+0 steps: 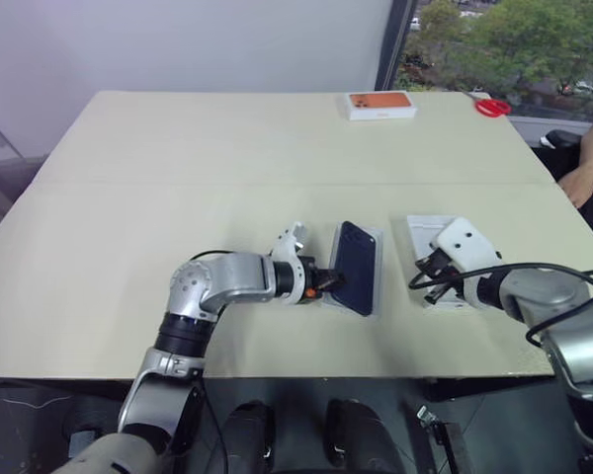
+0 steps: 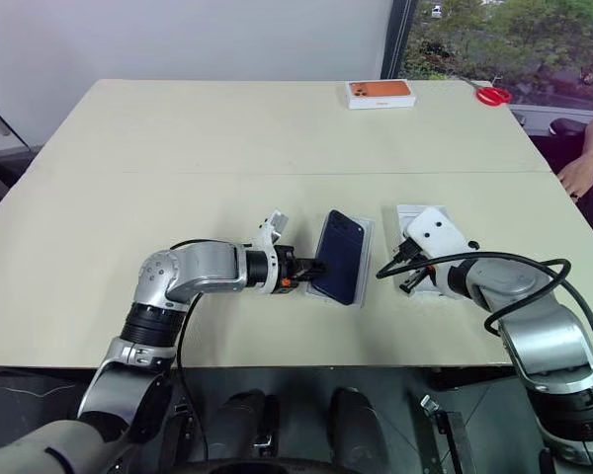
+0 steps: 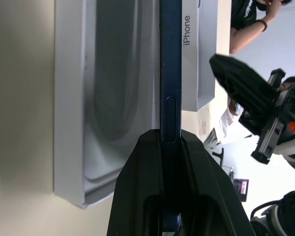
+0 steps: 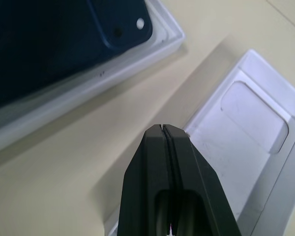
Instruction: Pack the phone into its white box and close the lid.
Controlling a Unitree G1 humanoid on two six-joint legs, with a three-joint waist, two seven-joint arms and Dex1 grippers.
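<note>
Left hand (image 1: 321, 279) pinching phone (image 1: 356, 267), over white box (image 1: 376, 240)

arms: silver-grey metal | wrists: white housings | cables: black loops | gripper fingers (image 4: 164, 162): black

Head overhead; wrists close; table (image 1: 277, 148) shared
</note>
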